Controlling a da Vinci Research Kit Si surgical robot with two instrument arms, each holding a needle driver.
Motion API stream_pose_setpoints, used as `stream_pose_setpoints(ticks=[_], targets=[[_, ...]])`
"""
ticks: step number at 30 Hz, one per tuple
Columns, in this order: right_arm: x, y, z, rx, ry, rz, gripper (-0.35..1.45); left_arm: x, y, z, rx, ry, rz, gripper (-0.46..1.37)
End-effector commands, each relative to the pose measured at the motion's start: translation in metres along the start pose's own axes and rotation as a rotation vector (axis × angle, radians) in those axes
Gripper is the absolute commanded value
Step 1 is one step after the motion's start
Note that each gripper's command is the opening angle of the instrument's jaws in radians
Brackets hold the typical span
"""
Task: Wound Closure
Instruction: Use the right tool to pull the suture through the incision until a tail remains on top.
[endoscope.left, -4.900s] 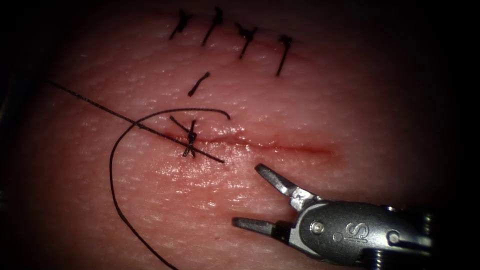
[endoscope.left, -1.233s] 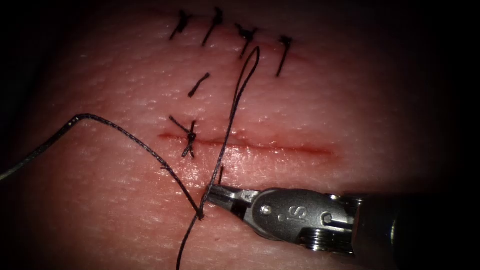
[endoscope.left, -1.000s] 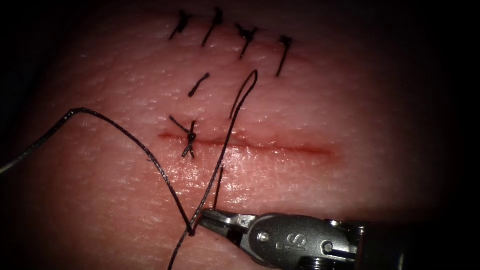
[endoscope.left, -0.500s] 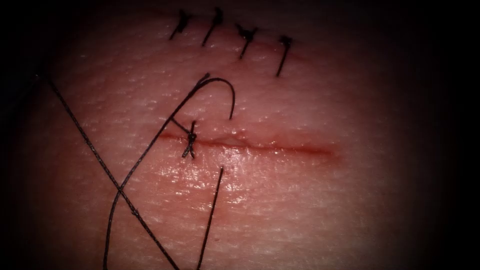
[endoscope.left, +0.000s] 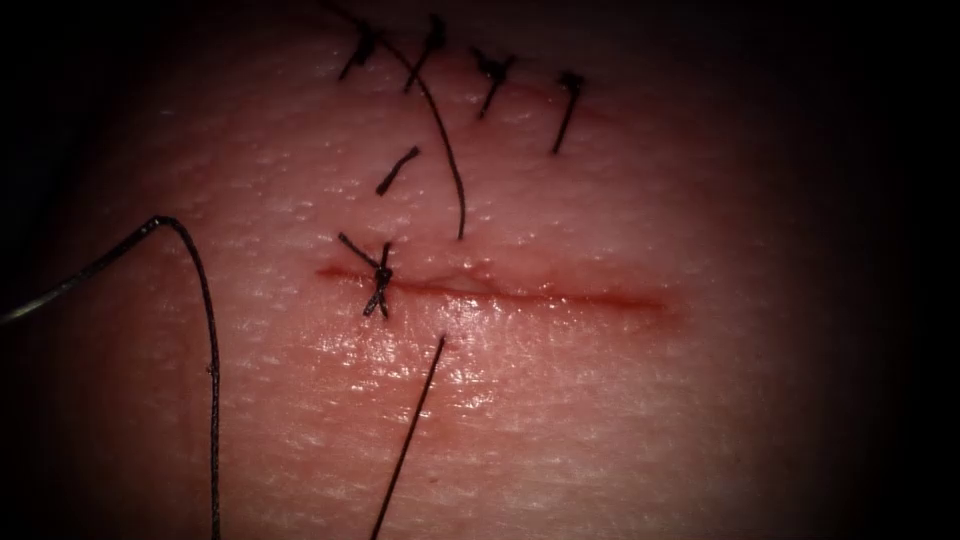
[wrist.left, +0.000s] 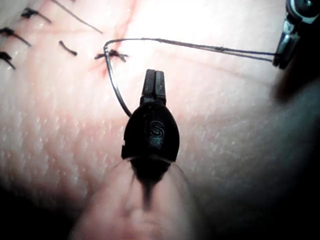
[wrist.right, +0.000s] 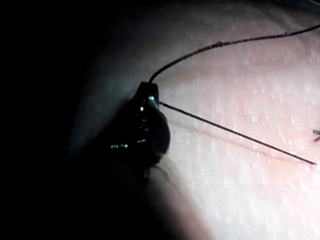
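Observation:
The cut (endoscope.left: 540, 295) runs across the tissue (endoscope.left: 600, 420), with one knotted stitch (endoscope.left: 380, 275) near its left end. Thread (endoscope.left: 410, 440) enters the tissue just below the cut and comes out above it, where its tail (endoscope.left: 445, 150) runs up and away. My right tool (wrist.right: 150, 92) is shut on the thread (wrist.right: 235, 132); one strand leads to the tissue, the other curves away. The needle (endoscope.left: 80, 275) hangs at the far left, outside the tissue. My left tool (wrist.left: 154, 82) is shut with nothing between its jaws, and the needle (wrist.left: 116, 90) curves past its body.
A row of several finished stitches (endoscope.left: 490, 75) lies at the back of the tissue. A short cut end of thread (endoscope.left: 397, 170) rests between them and the cut. Wet sheen covers the tissue below the cut.
The right tool has drawn back out of the endoscope view with the thread. The loop above the cut has opened into a single strand running upward. The left strands have shifted.

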Motion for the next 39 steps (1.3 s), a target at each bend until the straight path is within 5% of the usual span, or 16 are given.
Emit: stream_pose_setpoints(ticks=[1,10,15,20,21,39], targets=[[0.0,-0.0001,0.0002,-0.004,0.0,0.001,-0.35,-0.0001,0.0,0.0,-0.004,-0.001,0.001,-0.35],[0.0003,0.0004,0.0014,-0.005,0.012,0.001,-0.35,-0.0006,0.0,0.0001,-0.012,-0.015,0.007,-0.35],[0.0001,0.001,0.0013,-0.021,0.092,-0.008,-0.35,-0.0006,-0.0002,0.0,-0.014,-0.015,0.007,-0.35],[-0.0002,0.0015,0.0007,-0.06,0.101,-0.08,1.2,-0.0009,-0.0013,-0.0006,0.001,-0.021,0.023,-0.35],[-0.0002,0.0018,0.0004,-0.101,0.093,-0.089,1.41,-0.001,-0.0018,-0.0009,0.01,-0.029,0.03,-0.35],[-0.0056,0.008,-0.0124,-0.293,0.171,-0.092,1.41,-0.0025,-0.0079,-0.0061,0.105,-0.038,0.041,-0.35]])
